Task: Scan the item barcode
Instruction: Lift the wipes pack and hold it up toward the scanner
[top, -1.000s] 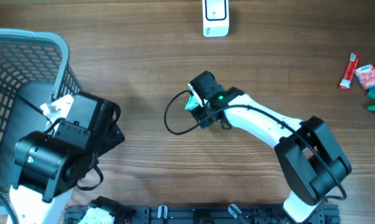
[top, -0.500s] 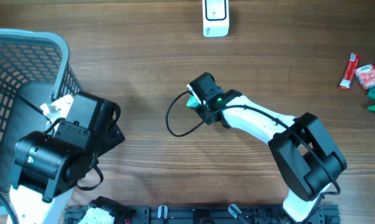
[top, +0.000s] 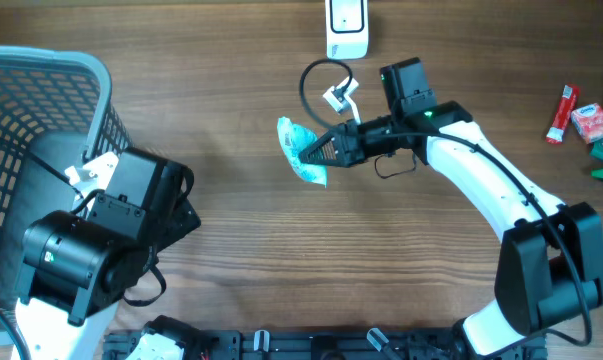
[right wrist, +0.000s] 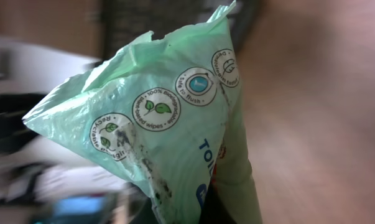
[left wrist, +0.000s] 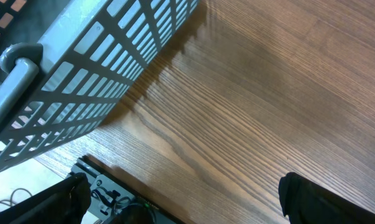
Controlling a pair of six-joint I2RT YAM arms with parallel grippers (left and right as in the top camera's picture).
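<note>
Pale green crinkled plastic wipes packet (top: 303,150) sits just left of centre in the upper half of the overhead frame, below and left of the white plastic scanner (top: 346,28) at the top edge and apart from it. We find the right gripper (top: 317,151) with its dark fingers drawn together and clamped on the packet's right end. From overhead we cannot tell whether the packet touches the brown wood-grain table (top: 211,110).

The right wrist view alone shows the packet (right wrist: 175,124) in detail. It fills the frame as a creased cone carrying round printed badges, two of which read "100% Biodegradable, plant-based wipes" and "safe to flush". The background there is blurred.

The left gripper (left wrist: 184,190) shows in the left wrist view, its fingers wide apart over bare wood at the bottom of the frame. The grey plastic lattice basket (left wrist: 112,56) fills that view's upper left.

Overhead, the basket (top: 41,65) stands at the left edge, and a red tube (top: 561,113) lies at the right edge.
</note>
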